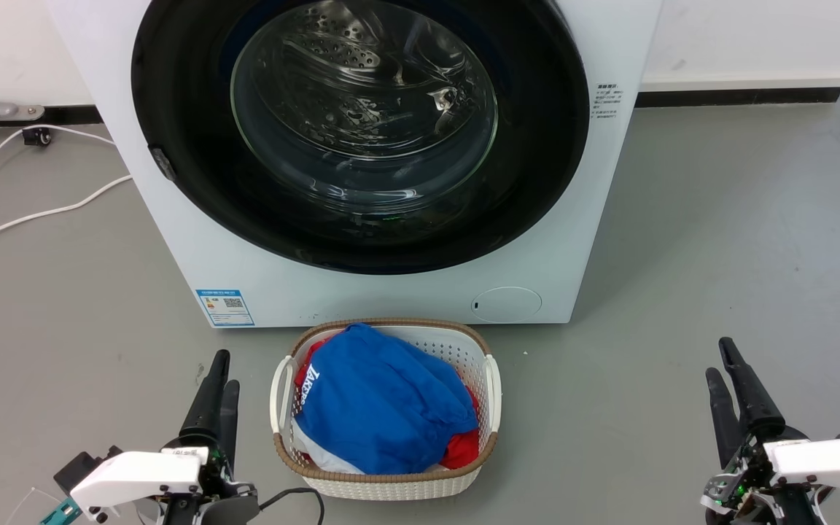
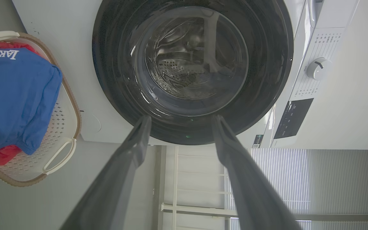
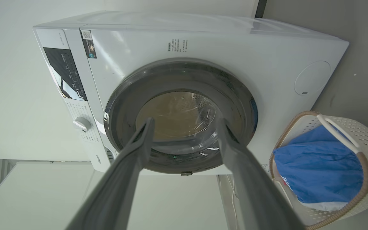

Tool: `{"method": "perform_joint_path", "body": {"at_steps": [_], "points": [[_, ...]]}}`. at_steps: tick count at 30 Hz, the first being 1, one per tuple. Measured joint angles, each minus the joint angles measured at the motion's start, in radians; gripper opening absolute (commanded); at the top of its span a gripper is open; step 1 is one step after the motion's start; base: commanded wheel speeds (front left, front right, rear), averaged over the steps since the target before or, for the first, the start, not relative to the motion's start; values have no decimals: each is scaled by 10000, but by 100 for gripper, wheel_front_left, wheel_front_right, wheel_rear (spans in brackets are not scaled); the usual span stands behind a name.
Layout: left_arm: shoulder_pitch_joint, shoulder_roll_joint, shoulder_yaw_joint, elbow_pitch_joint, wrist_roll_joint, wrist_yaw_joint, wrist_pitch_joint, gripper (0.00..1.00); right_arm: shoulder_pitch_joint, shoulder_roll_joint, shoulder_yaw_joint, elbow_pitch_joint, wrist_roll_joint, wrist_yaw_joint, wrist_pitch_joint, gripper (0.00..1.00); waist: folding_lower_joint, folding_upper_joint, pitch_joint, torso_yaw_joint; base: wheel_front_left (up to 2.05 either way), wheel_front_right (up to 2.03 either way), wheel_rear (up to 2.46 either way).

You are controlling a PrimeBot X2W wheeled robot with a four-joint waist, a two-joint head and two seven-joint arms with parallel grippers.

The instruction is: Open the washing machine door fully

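The washing machine door (image 1: 537,146) is a wide glossy black ring around a bulging clear glass window (image 1: 362,109), and it lies shut, flush with the white machine front. A small grey tab (image 1: 163,164) sits on its left rim. The steel drum shows through the glass. My left gripper (image 1: 224,372) hovers low at the lower left, well short of the machine. In the left wrist view it (image 2: 180,119) stands open and empty, facing the door (image 2: 113,64). My right gripper (image 1: 719,359) rests at the lower right; the right wrist view shows it (image 3: 185,123) open and empty, pointing at the door (image 3: 235,95).
A white laundry basket (image 1: 383,323) holding blue and red clothes stands on the grey floor right before the machine, between my arms. White cables (image 1: 41,211) trail on the floor at the left. The machine's control panel (image 2: 294,118) and dial (image 2: 318,68) sit above the door.
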Motion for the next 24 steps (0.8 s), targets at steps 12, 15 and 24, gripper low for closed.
{"method": "perform_joint_path", "body": {"at_steps": [12,15,24], "points": [[-1,15,-322,-443,2286,2,-520,100,167,-27,96,-272,-2291,0,-506,100,0,0,35,-23,0,0,0],[-1,65,-470,-535,2989,2,-642,100,194,-40,111,-360,-3116,0,-631,100,0,0,49,-33,0,0,0],[-10,173,-631,-652,5288,2,-984,100,194,-123,228,-593,-5482,0,-947,100,0,0,119,-51,0,0,0]]}}
